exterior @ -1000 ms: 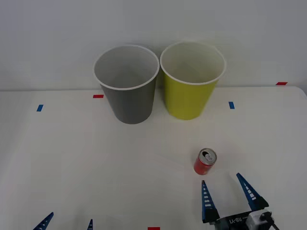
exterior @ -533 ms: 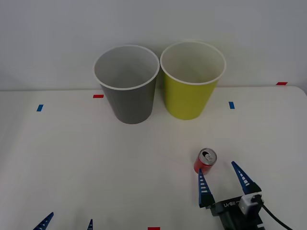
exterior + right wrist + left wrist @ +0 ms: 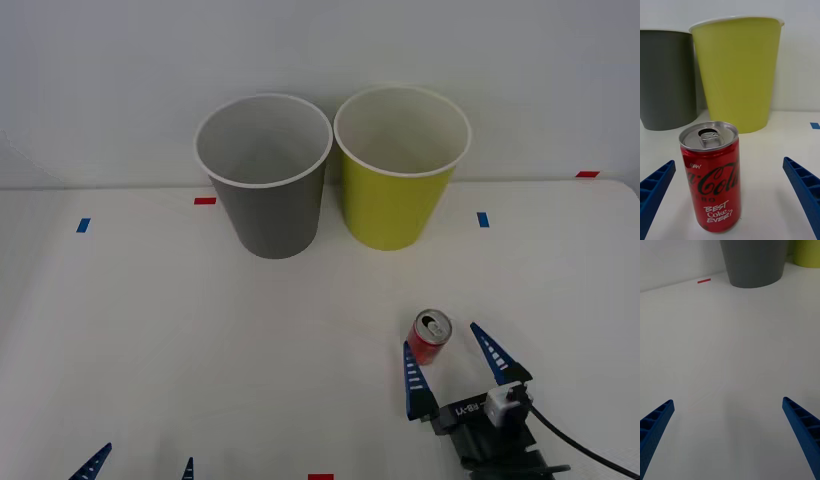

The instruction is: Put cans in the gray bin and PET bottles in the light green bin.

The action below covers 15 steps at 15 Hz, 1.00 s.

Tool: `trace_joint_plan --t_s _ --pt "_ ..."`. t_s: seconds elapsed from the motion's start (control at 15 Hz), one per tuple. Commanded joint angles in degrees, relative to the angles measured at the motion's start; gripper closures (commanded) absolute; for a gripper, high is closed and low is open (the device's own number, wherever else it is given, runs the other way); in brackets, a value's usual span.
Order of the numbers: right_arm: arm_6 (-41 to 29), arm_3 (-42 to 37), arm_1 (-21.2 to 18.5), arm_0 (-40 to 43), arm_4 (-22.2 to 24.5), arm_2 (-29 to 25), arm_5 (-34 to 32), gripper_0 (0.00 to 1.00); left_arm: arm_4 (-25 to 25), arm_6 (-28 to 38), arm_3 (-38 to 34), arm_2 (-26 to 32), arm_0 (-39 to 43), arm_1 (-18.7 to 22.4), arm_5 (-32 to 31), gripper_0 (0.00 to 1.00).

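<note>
Front view. We list a white counter [image 3: 150,330] against a plain pale wall, with small red and blue tape marks along its far edge and one red mark at the near edge. The gray bin [image 3: 265,175] and the light green bin [image 3: 400,168] stand upright side by side at the far middle, both showing white insides with nothing visible in them. The can [image 3: 428,337] stands upright toward the near right of the counter, well apart from both bins. Our right gripper [image 3: 452,360] sits just on the near side of it, fingers spread, the can at the mouth of the gap. Our left gripper [image 3: 140,463] waits at the near left edge, fingers apart.

Right wrist view. The can [image 3: 711,176] stands between the spread blue fingers [image 3: 657,187], touching neither, and nearer one finger than the other.

Left wrist view. Spread fingers [image 3: 801,427] over bare counter, with the gray bin's base [image 3: 752,262] ahead.

Step in hand, as we judge it: the approach to grasp the can. The next move calls for advancing slightly, centring, closing on the can's body, then carrying it to the gray bin.
</note>
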Motion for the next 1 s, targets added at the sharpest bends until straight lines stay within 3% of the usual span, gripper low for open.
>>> trace_joint_plan --t_s 0.07,0.67,0.73,0.8,1.0 --pt "0.0 0.0 0.1 -2.1 -0.4 0.2 2.6 0.00 0.0 0.0 0.0 0.0 0.0 0.0 0.0 0.00" --pt "0.0 0.0 -0.2 -4.4 -1.0 0.7 5.5 0.00 0.0 0.0 0.0 0.0 0.0 0.0 0.0 0.00" --pt "0.0 0.0 -0.1 -4.4 -1.0 0.7 5.5 0.58 0.0 0.0 0.0 0.0 0.0 0.0 0.0 0.00" --pt "0.0 0.0 0.0 -4.4 -1.2 0.7 5.5 0.88 0.0 0.0 0.0 0.0 0.0 0.0 0.0 0.00" --pt "-0.4 0.0 0.3 -4.7 -1.5 0.7 5.6 0.95 0.0 0.0 0.0 0.0 0.0 0.0 0.0 0.00"
